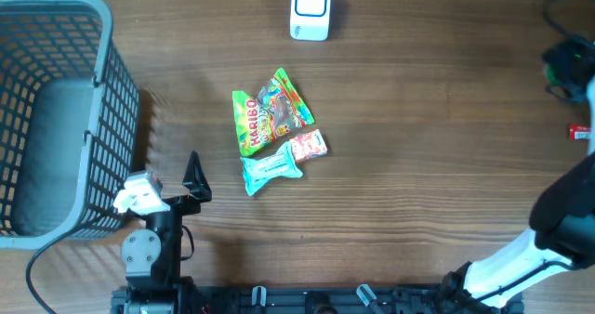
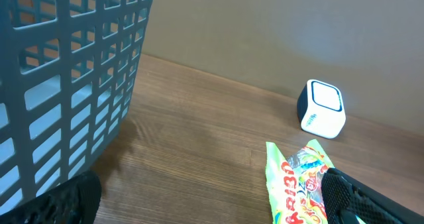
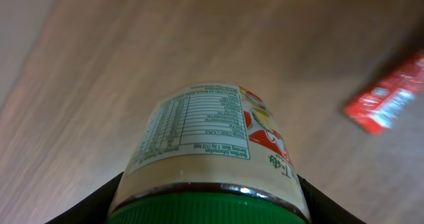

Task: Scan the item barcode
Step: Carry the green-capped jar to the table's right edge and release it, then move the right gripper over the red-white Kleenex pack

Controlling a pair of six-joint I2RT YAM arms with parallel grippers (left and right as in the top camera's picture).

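Right gripper [image 3: 211, 197] clamps the green-lidded labelled jar [image 3: 199, 131] at its cap, likely leaving the label bare for the white box scanner [image 1: 310, 9]; left gripper [image 2: 209, 184] gapes idle.

A mesh basket [image 1: 56, 119] stands at the desk's [image 1: 418, 119] left edge. Mid-desk, a green Haribo bag [image 1: 265, 114] touches a teal packet [image 1: 271, 170] and a red-and-white packet [image 1: 309, 146]. A red sachet [image 3: 387, 95] lies far right.
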